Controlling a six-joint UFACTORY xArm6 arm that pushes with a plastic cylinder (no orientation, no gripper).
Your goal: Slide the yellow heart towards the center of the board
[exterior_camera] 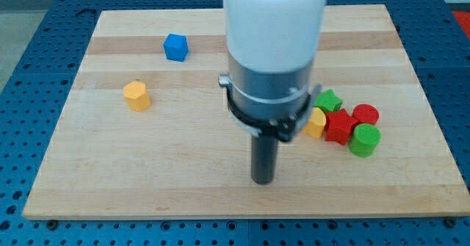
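My tip (262, 180) rests on the wooden board (147, 172) below the middle, toward the view's bottom. A yellow block (316, 123), partly hidden behind my arm, lies just right of the rod in a cluster; its shape is hard to tell. Beside it are a green star-like block (329, 100), a red star-like block (338, 125), a red cylinder (365, 114) and a green cylinder (364, 139). A second yellow block (136, 95), hexagon-like, sits alone at the view's left. My tip is below and left of the cluster, not touching it.
A blue cube (175, 47) sits at the view's upper left. The arm's wide white and grey body (273, 48) hides the board's middle top. A blue perforated table (29, 48) surrounds the board.
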